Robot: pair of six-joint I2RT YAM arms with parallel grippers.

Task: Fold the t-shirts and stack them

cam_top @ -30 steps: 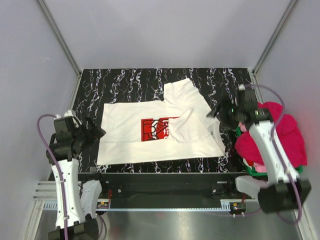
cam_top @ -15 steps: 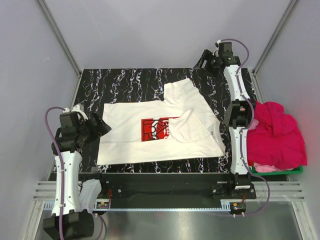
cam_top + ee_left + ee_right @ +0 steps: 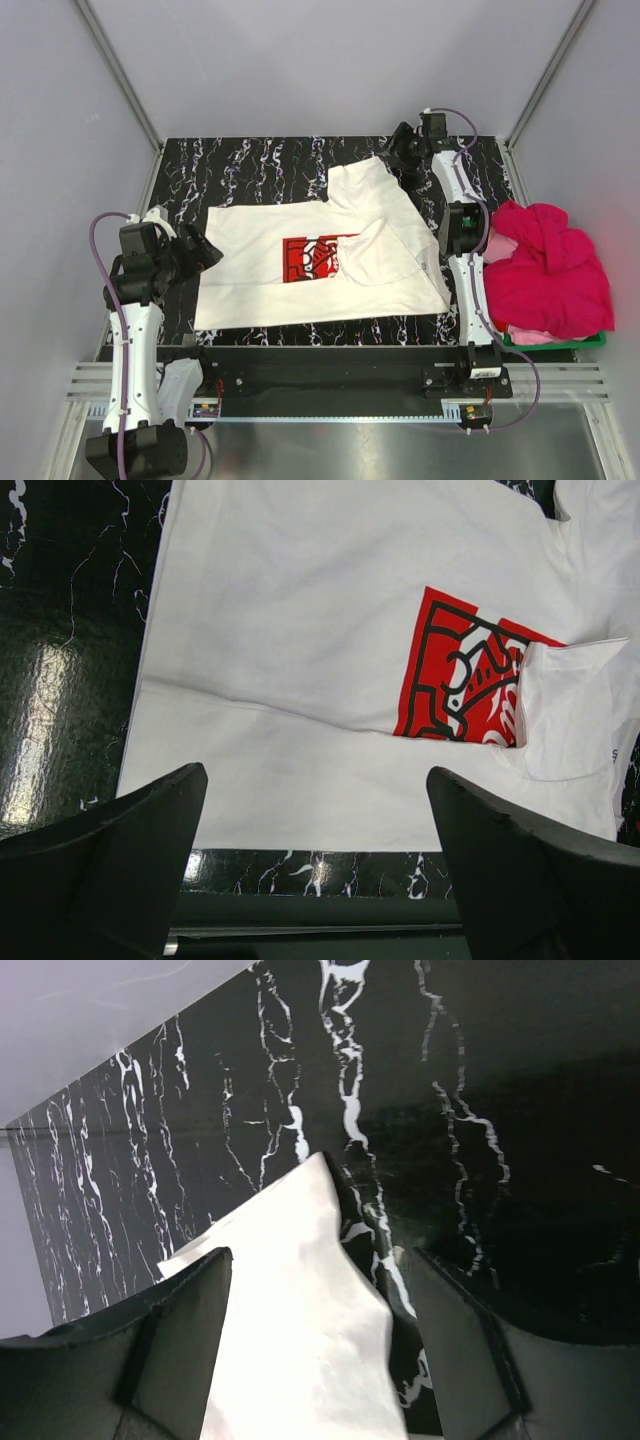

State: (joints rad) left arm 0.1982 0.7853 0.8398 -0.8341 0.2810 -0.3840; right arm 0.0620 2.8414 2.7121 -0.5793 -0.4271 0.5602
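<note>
Your white t-shirt [image 3: 262, 272] lies spread on the bench [image 3: 250, 160] for folding; right gripper [image 3: 400, 152], jaws released, hovers over its far corner, while left gripper [image 3: 203, 254], jaws released, faces its left edge

White arms [image 3: 135, 345], black joints, black claws [image 3: 315, 772], lilac cables [image 3: 95, 245].

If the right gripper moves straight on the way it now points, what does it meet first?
Probably the white t-shirt: its pointed corner lies between the open jaws of the right gripper, with the black table just beyond.
</note>
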